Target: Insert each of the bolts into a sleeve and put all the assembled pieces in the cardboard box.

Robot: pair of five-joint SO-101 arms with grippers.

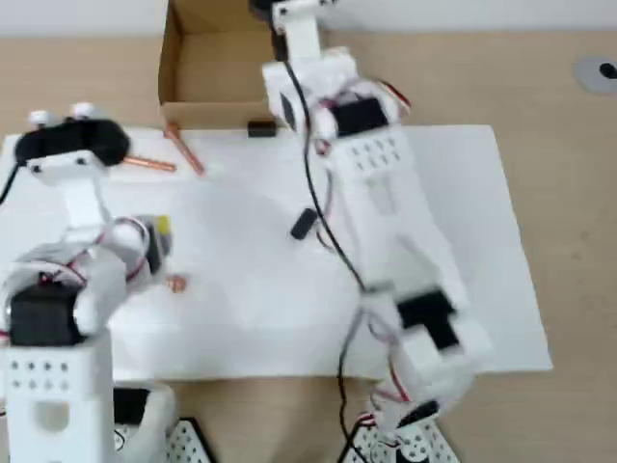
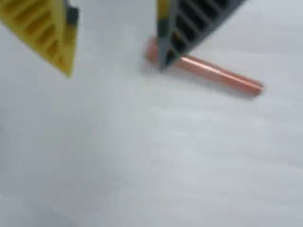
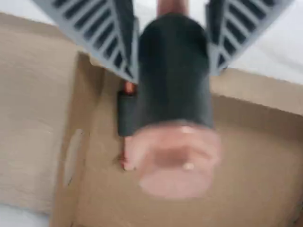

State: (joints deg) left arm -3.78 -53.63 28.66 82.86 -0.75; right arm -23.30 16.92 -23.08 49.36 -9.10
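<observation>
My right gripper (image 3: 173,71) is shut on an assembled piece (image 3: 173,94), a black sleeve with a copper bolt through it, held over the cardboard box (image 3: 42,118). Another assembled piece (image 3: 127,118) lies inside the box. In the high view the right gripper (image 1: 270,14) hangs above the box (image 1: 174,68). My left gripper (image 2: 116,66) stands open just over the white sheet, one fingertip (image 2: 163,59) beside the head of a copper bolt (image 2: 213,73). Two copper bolts (image 1: 149,164) (image 1: 183,149) lie by the left gripper (image 1: 106,152). Loose black sleeves (image 1: 260,128) (image 1: 304,224) rest on the sheet.
A white sheet (image 1: 251,299) covers the wooden table (image 1: 569,193). A small copper piece (image 1: 175,283) lies near the left arm. The right arm and its black cable (image 1: 323,222) stretch across the sheet's middle. Both arm bases stand at the near edge.
</observation>
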